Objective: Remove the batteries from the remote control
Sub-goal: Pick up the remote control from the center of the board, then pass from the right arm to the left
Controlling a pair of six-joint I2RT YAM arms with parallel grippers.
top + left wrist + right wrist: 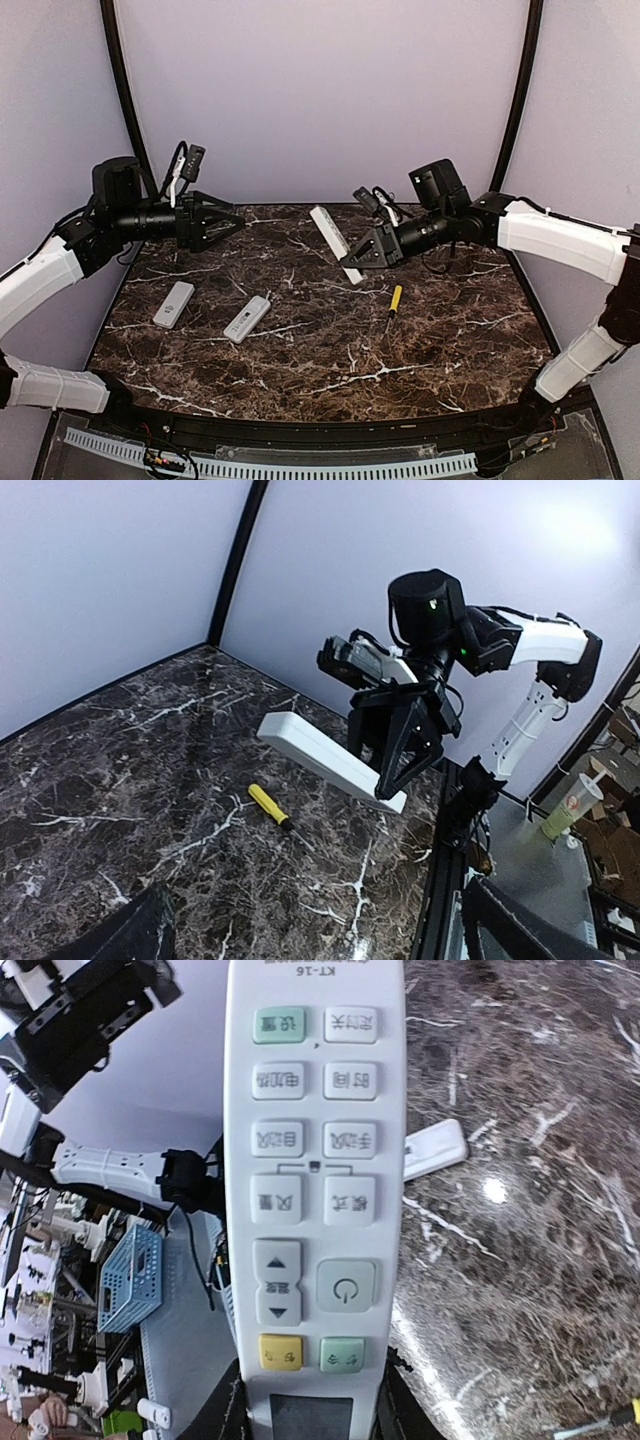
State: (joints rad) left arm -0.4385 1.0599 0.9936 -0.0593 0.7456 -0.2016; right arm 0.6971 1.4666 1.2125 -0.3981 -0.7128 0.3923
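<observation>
My right gripper (368,248) is shut on a long white remote control (334,240) and holds it above the back middle of the table. In the right wrist view the remote (315,1160) shows its button side, with my gripper (312,1415) clamped on its display end. In the left wrist view the same remote (315,752) hangs tilted in those jaws. My left gripper (226,222) is open and empty in the air at the back left; its fingers (135,930) show at the bottom corners. No batteries are in view.
Two smaller white remotes (173,303) (247,318) lie at the left of the marble table (330,380). A yellow-handled screwdriver (394,300) lies right of centre and also shows in the left wrist view (268,805). One of the smaller remotes also shows in the right wrist view.
</observation>
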